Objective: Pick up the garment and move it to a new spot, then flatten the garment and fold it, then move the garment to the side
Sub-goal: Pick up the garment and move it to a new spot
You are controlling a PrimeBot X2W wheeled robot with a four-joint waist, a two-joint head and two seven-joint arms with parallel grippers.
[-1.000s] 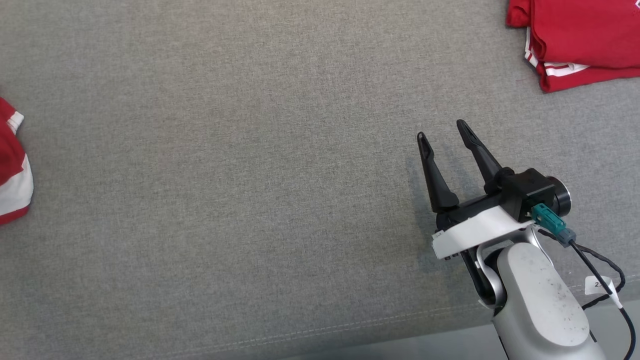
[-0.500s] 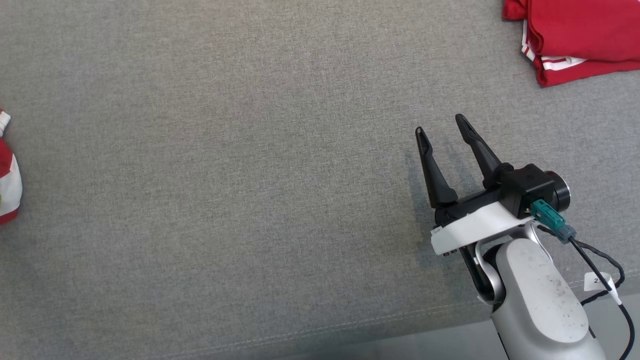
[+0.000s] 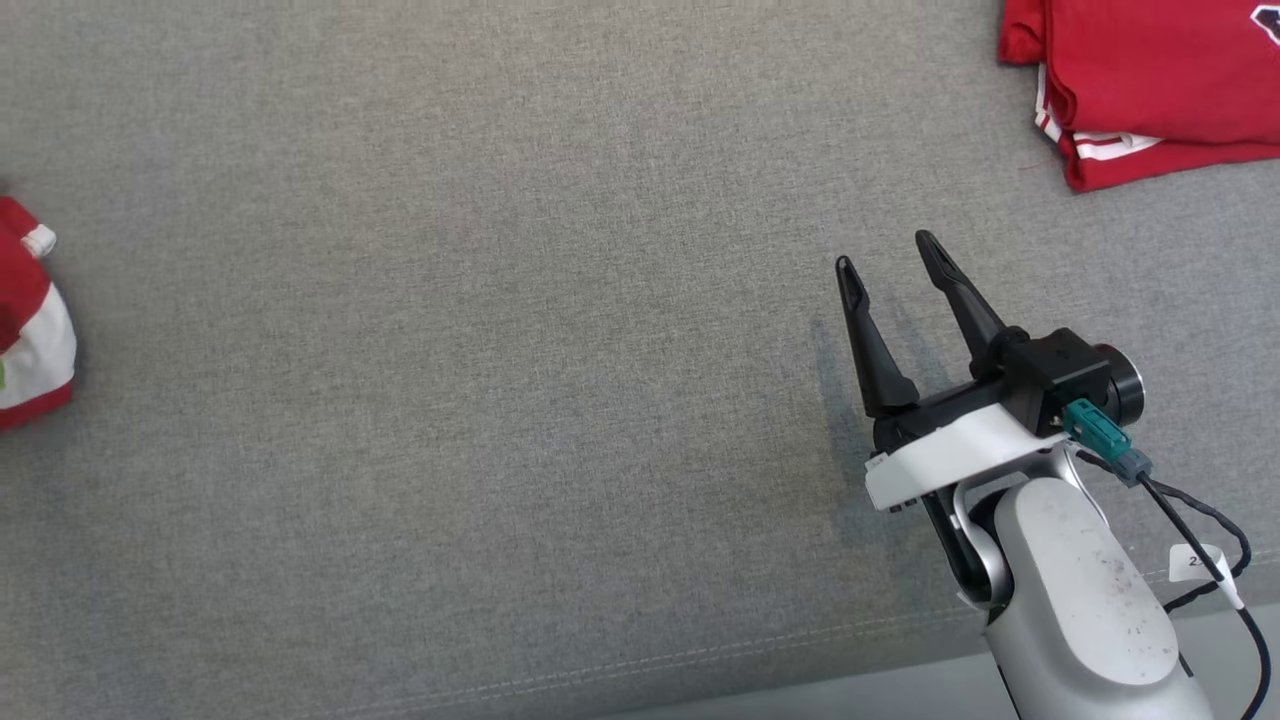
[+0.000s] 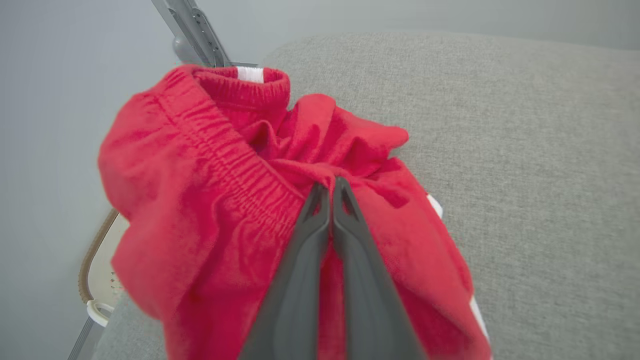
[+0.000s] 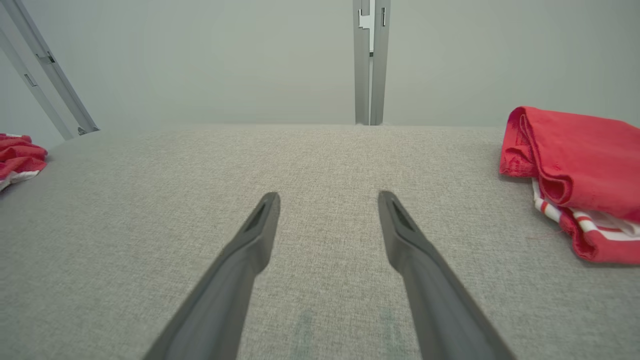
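The garment (image 4: 200,200) is a crumpled red piece with white stripes and an elastic waistband, bunched near the left edge of the grey cushion. My left gripper (image 4: 330,182) is shut, its tips pinching a fold of red cloth at the top of the bunch. The head view catches part of the garment (image 3: 30,330) at the far left edge, and the right wrist view shows the garment (image 5: 17,155) at its left. My right gripper (image 3: 890,255) hovers open over bare grey fabric at the right, far from the garment, with nothing between its fingers (image 5: 260,225).
A folded red garment with white stripes (image 3: 1150,80) lies at the back right corner, also seen as the folded garment (image 5: 575,170) in the right wrist view. The grey cushion (image 3: 500,400) has a seamed front edge. Metal frame posts (image 5: 370,60) stand behind it.
My left gripper has gone from open to shut on the garment's cloth, and the garment's shape at the left edge has shifted. The head view has drifted slightly. The right arm holds still.
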